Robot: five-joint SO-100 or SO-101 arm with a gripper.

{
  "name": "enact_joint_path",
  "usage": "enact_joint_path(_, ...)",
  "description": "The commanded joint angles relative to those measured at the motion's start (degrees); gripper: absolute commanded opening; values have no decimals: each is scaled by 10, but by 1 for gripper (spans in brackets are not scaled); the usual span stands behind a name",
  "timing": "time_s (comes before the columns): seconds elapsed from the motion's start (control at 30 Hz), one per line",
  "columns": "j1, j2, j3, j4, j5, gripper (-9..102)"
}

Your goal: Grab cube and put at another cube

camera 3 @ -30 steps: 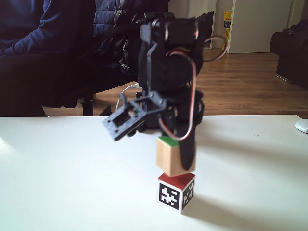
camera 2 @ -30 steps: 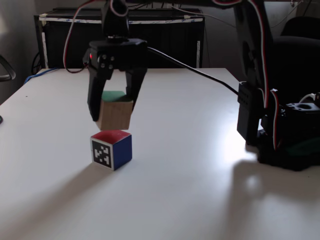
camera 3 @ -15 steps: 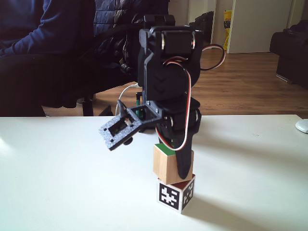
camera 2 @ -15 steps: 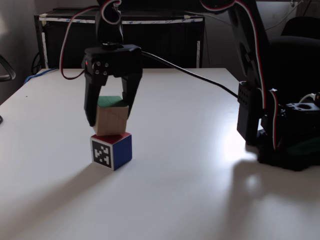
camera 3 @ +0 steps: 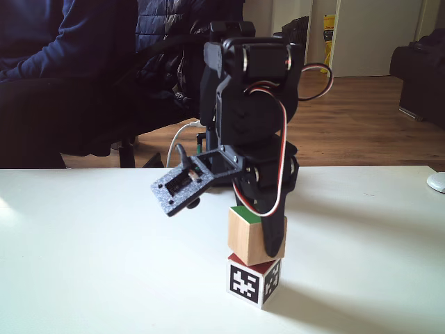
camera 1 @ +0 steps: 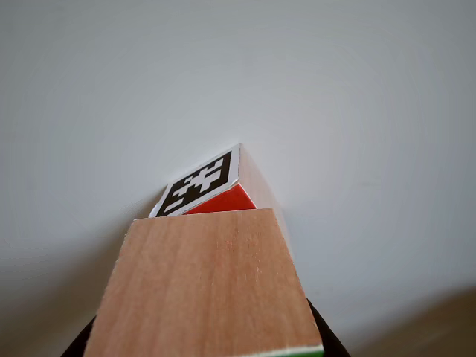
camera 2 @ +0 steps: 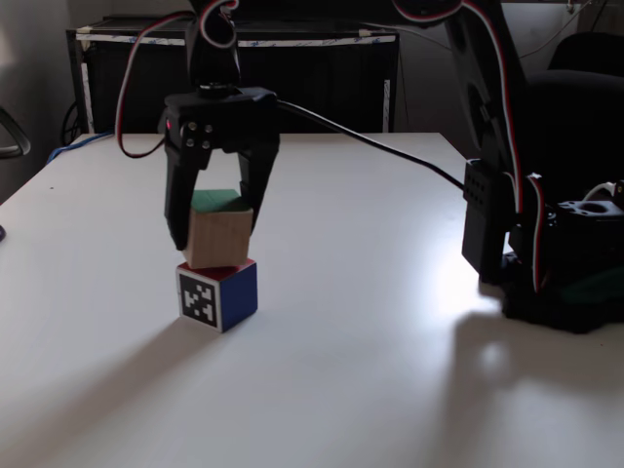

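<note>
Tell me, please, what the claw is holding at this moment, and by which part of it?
The claw holds the green-topped cube by two opposite wooden side faces, with its bottom resting on the red-faced cube.

From the other view, my cube [camera 1: 208, 286] runs off the bottom edge and hides most of the red-faced cube [camera 1: 216, 190] beneath.

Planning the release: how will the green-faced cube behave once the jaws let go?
The green-faced cube looks like stiff wood with flat faces, so it shouldn't roll. It sits offset on the red-faced cube, so it could tip.
</note>
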Motion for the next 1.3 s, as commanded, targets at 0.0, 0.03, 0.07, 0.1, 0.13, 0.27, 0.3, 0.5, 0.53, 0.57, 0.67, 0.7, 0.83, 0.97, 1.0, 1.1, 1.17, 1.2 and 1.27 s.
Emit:
enact_joint_path(0.0,-9,-1,-33,9,3,24)
enact_joint_path(0.03,-9,-4,-34,11,3,25)
enact_joint_path(0.07,-10,-8,-38,15,2,25)
enact_joint_path(0.1,-11,-13,-42,19,2,26)
enact_joint_path(0.13,-11,-19,-48,25,2,27)
enact_joint_path(0.27,-13,-28,-54,32,3,31)
enact_joint_path(0.3,-14,-31,-55,34,4,32)
enact_joint_path(0.5,-18,-37,-66,47,9,41)
enact_joint_path(0.53,-18,-35,-67,47,9,41)
enact_joint_path(0.57,-18,-34,-67,47,9,41)
enact_joint_path(0.67,-19,-26,-63,48,10,41)
enact_joint_path(0.7,-21,-20,-58,48,10,41)
enact_joint_path(0.83,-37,30,-19,48,9,41)
enact_joint_path(0.97,-63,116,35,48,18,41)
enact_joint_path(1.0,-71,142,49,48,23,41)
enact_joint_path(1.1,-91,233,83,48,40,42)
enact_joint_path(1.17,-102,295,102,49,45,42)
enact_joint_path(1.2,-103,324,107,49,46,42)
enact_joint_path(1.27,-95,378,116,49,54,42)
